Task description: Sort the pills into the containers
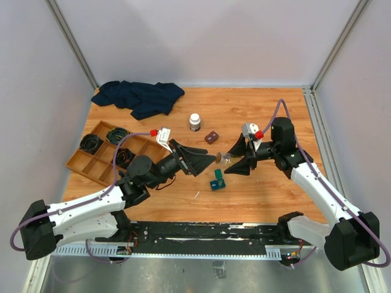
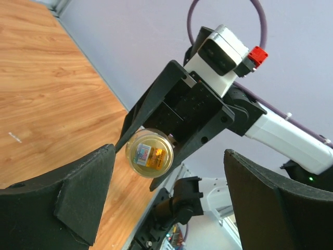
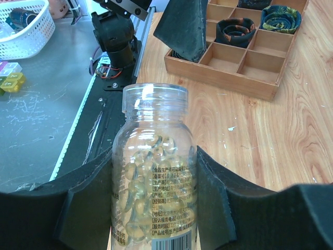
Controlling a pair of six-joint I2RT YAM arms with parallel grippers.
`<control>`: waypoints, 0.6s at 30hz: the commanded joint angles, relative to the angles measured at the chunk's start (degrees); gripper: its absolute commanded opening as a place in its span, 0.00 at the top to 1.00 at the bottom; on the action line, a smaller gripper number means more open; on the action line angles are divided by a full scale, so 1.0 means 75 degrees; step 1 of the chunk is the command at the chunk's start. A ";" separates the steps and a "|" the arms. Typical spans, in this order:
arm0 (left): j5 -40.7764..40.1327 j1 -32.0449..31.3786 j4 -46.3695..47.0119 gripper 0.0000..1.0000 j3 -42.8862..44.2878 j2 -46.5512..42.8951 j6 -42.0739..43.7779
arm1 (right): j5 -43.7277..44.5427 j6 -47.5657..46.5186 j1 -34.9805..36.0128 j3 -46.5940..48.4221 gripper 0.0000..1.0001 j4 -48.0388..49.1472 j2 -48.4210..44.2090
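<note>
- The teal case (image 1: 217,181) is sitting on the table (image 1: 263,195) just below the centre of the top view. Its lid appears to be standing up, and only one such case is showing.
- The clear pill bottle (image 3: 153,177) is hanging just above and to the right of that case in the top view. It is capped and carrying yellowish pills (image 3: 136,200).
- The right gripper (image 1: 232,160) is clamping the bottle between its fingers.
- The left gripper (image 2: 169,195) is facing the bottle's mouth with its fingers spread wide, gripping nothing.
- Judging from this, the pills are being got out of the bottle. The next move is calling for closing the left gripper on the bottle's cap to take it off.
- Counting two bottles: the held one and a white-capped bottle (image 1: 195,122) standing above centre.
- Also showing are one small brown object (image 1: 211,137), one dark blue cloth (image 1: 139,97) at upper left, and one wooden tray (image 1: 76,165) at left holding four dark rolled items (image 1: 117,132).
</note>
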 commanded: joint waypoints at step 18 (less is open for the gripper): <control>-0.1079 -0.0691 -0.1447 0.27 0.1505 0.1141 0.0798 | 0.0013 -0.0109 -0.0088 0.0244 1.00 0.0047 -0.0022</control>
